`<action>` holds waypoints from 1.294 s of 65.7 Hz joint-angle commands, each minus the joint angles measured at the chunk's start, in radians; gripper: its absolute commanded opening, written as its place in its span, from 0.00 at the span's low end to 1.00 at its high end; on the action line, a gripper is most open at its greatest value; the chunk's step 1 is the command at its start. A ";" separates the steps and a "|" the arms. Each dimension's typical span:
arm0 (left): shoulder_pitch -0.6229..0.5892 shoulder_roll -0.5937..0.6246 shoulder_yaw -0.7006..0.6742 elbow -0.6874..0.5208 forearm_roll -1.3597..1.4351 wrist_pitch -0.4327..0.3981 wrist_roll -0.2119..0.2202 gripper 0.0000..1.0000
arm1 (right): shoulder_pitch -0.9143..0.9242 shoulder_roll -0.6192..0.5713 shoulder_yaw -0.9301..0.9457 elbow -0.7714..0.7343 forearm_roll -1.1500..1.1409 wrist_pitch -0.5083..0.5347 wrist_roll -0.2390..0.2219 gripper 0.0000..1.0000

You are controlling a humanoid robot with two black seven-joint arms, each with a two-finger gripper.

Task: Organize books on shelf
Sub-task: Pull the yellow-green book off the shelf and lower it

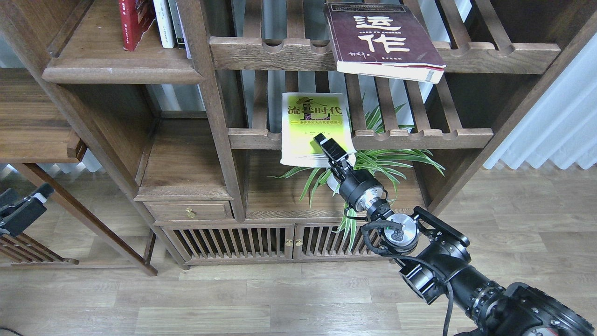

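A lime-yellow book lies flat on the lower slatted rack, its front end hanging over the rail. My right gripper is at that book's near right corner. One finger rests on the cover and the other is hidden, so its grip is unclear. A thick maroon book with white characters lies on the upper rack, jutting forward. A red book stands upright with other books on the solid shelf at top left. My left gripper hangs low at the left edge, open and empty.
A spider plant sits under the lower rack, right behind my right wrist. A thick upright post separates the racks from the left shelves. Below are a drawer and slatted doors. White curtain at right.
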 commanded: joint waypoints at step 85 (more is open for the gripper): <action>0.005 -0.143 0.024 0.083 -0.024 0.000 -0.007 1.00 | -0.440 -0.032 0.069 0.514 -0.002 0.205 -0.075 0.05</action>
